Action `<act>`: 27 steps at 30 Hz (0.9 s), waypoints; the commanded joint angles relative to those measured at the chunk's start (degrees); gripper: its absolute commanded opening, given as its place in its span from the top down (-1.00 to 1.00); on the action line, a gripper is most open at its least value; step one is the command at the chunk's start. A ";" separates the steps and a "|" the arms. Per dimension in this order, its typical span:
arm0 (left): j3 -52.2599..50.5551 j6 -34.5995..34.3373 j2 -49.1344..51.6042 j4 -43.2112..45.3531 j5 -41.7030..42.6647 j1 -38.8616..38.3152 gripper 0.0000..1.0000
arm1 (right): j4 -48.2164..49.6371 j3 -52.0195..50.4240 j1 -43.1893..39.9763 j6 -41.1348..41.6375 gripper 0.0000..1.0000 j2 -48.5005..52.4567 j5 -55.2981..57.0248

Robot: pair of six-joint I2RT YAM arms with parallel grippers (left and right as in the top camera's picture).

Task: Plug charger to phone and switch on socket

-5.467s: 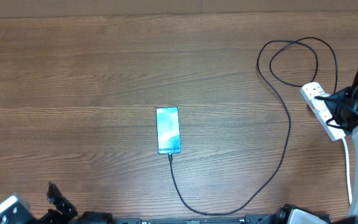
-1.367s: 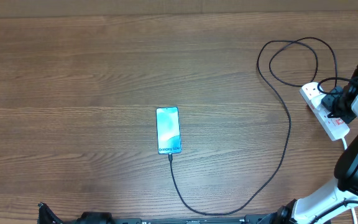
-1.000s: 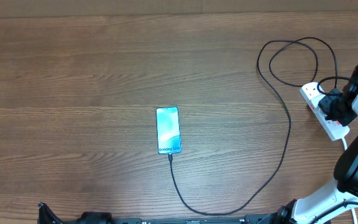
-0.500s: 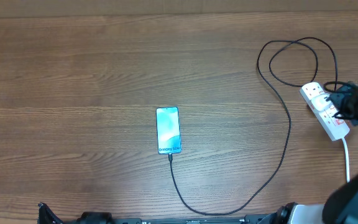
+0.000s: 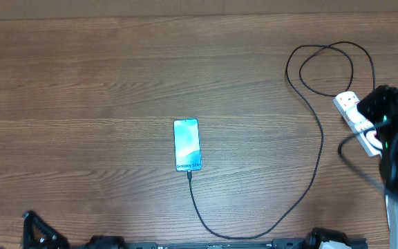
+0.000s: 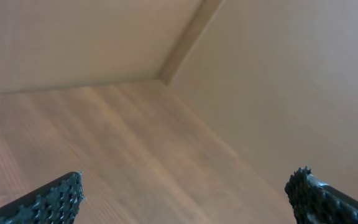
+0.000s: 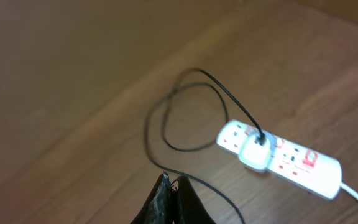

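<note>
Looking from the left, the left gripper (image 6: 188,202) hung high at the near-left edge, fingers wide apart and empty, well away from everything. The phone (image 5: 186,144) lay flat in the middle of the table (image 5: 81,83). The charger (image 5: 321,152) ran from its near end, curved right and looped up to a white adapter (image 7: 257,154) in the socket (image 7: 291,163) at the far right. The right gripper (image 7: 169,200) hung near the strip, fingertips pinched together, touching nothing. It was drawing up and away from the strip. If it still needed switching on, best to come straight down with the closed tip on the red switch (image 7: 309,158) and press lightly so the strip didn't skid. Couldn't tell if any switch was on or the plug fully seated, and overhead the arm covered part of the strip.
</note>
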 commanded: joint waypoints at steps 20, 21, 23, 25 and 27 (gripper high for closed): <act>-37.83 30.45 -0.63 48.70 20.70 0.24 -0.99 | -1.84 0.33 1.75 -5.07 0.91 -22.51 0.98; -38.47 30.47 -0.63 47.74 20.09 0.24 -0.99 | -2.12 0.57 1.75 -5.07 0.91 -22.77 0.98; -39.63 30.40 -0.63 46.18 19.43 0.24 -1.00 | -3.19 1.62 1.75 -5.07 0.91 -23.10 0.98; -40.79 30.45 -0.63 46.29 19.37 0.24 -0.99 | -4.52 2.95 1.75 -5.07 0.90 -23.12 0.98; -41.86 30.45 -0.63 46.21 18.95 0.24 -0.99 | -5.92 4.50 1.75 -5.07 0.90 -23.12 0.98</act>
